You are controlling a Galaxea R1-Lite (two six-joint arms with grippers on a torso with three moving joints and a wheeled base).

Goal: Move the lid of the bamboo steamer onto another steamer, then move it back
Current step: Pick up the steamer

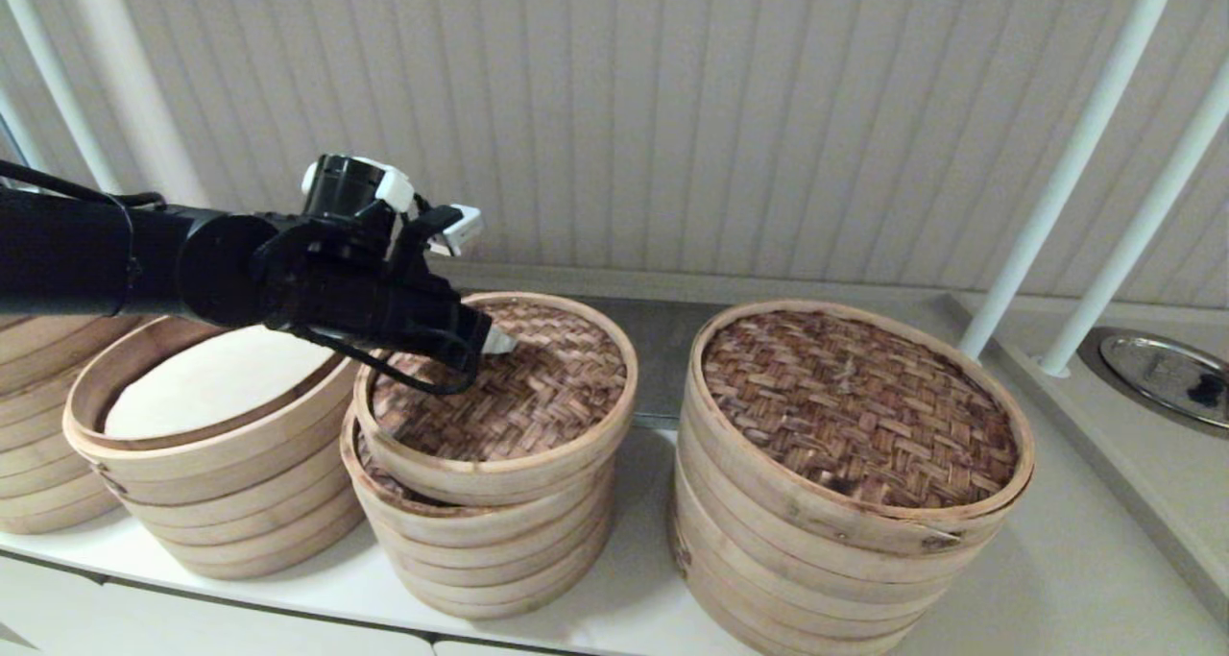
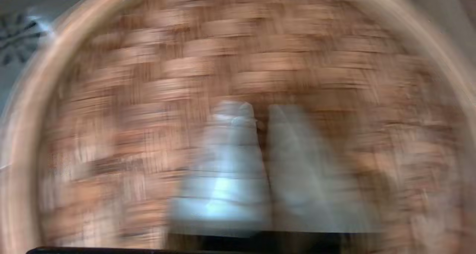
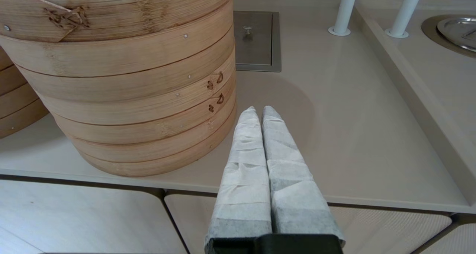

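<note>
The bamboo steamer lid (image 1: 538,387), tan herringbone weave with a pale rim, lies tilted on top of the smallest steamer (image 1: 480,550) in the middle. A sliver of that steamer's dark woven top (image 1: 384,478) shows under the lid's raised left edge. My left gripper (image 1: 499,341) reaches in from the left to the lid's centre. In the left wrist view the lid (image 2: 260,53) fills the picture and the gripper (image 2: 258,111) is shut at its middle; the loop handle is hidden between the fingers. My right gripper (image 3: 259,111) is shut on nothing, parked over the counter's front edge.
An open steamer with a white liner (image 1: 221,464) stands at the left, with another stack (image 1: 38,464) behind it. The widest dark-woven steamer (image 1: 845,522) (image 3: 130,79) is on the right. White posts (image 1: 1066,166), a round metal dish (image 1: 1162,373) and a metal hatch (image 3: 256,38) lie beyond.
</note>
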